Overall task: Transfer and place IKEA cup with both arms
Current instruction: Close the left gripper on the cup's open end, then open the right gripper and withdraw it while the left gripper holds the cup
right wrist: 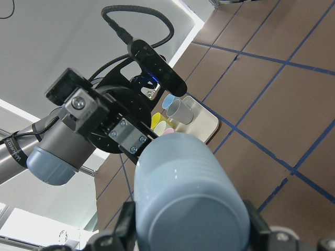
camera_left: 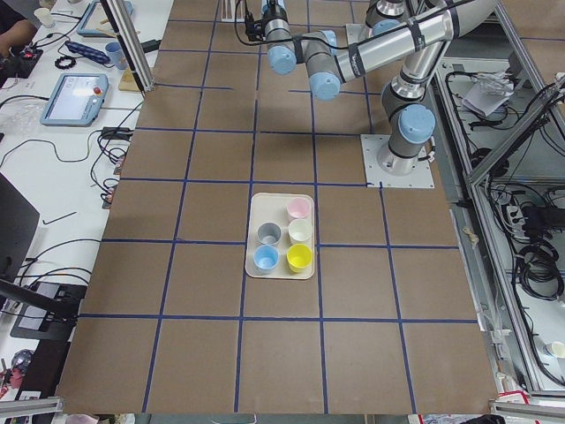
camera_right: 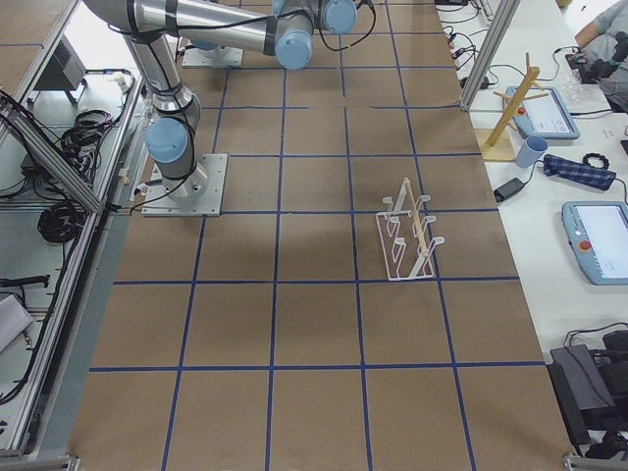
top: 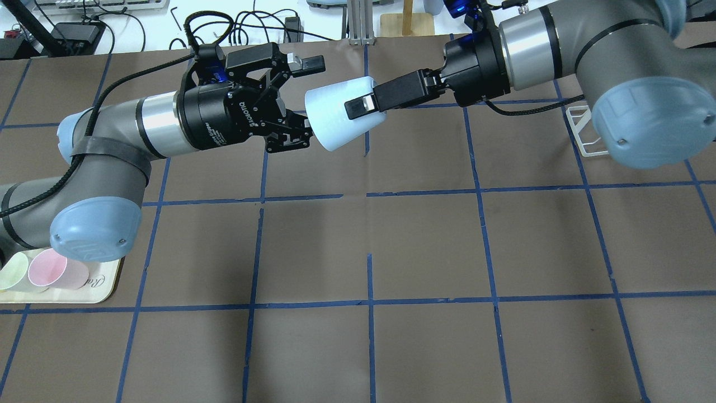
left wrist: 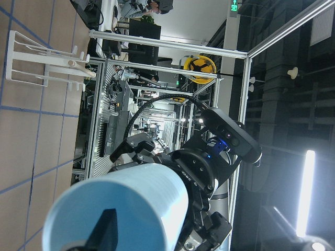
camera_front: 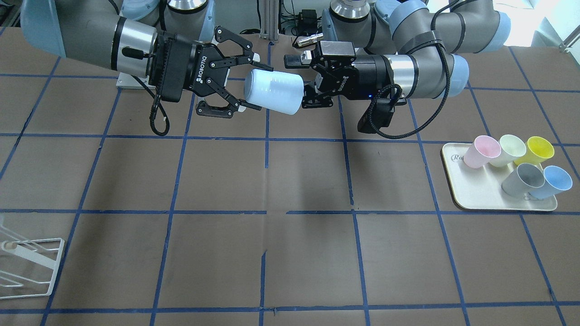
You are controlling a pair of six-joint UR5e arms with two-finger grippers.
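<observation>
A tray (camera_front: 471,197) on the table at the robot's left holds five upright cups: pink cup (camera_front: 480,151), cream cup (camera_front: 508,149), yellow cup (camera_front: 538,150), grey cup (camera_front: 523,179) and blue cup (camera_front: 552,182). The IKEA cup (camera_front: 276,90) lies sideways in the air, well apart from the tray. The right gripper (camera_front: 261,88) is clamped on its base end. The left gripper (top: 314,101) faces its mouth, fingers spread apart. The forearms, the left about level and the right sloping down, are pointing at each other.

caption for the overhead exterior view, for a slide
Mid-air handover: right gripper grips the IKEA cup by its base, left gripper open at its rim.
</observation>
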